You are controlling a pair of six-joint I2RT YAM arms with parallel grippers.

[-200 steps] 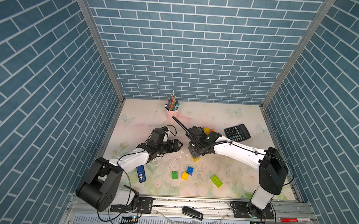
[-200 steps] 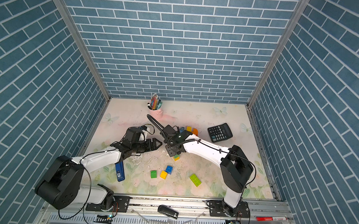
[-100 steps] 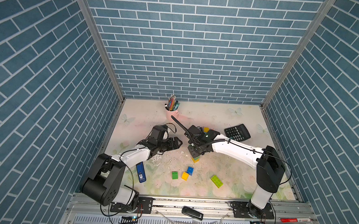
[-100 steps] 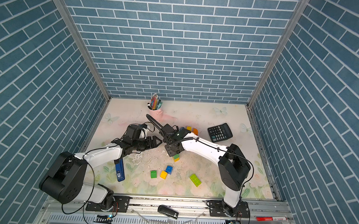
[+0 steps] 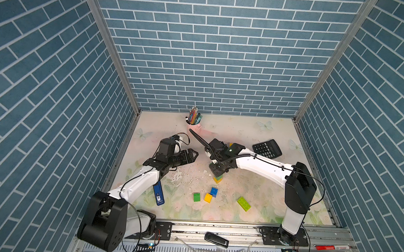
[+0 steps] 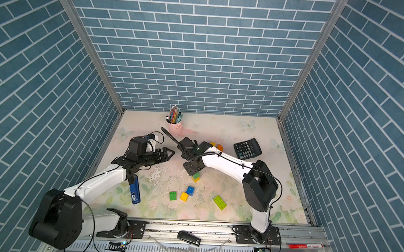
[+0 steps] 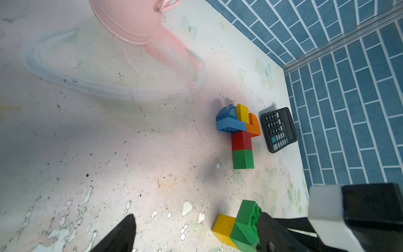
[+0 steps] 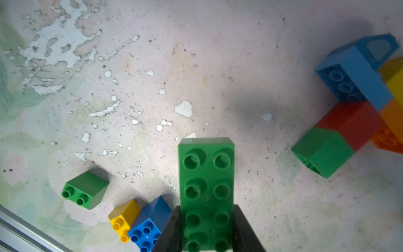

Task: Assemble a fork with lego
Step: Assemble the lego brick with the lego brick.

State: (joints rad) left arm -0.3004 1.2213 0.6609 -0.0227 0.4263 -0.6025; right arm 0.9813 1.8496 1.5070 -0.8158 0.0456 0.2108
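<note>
The right gripper [image 8: 207, 220] is clamped on a green oblong brick [image 8: 206, 174], with a yellow brick [image 7: 222, 228] seemingly joined beneath. Beyond it, beside the calculator [image 5: 267, 148], the part-built fork [image 7: 242, 139] lies flat. Its green stem end [image 8: 322, 150] points roughly back at that gripper. The left gripper [image 5: 190, 155] gapes empty and is farther off.
</note>
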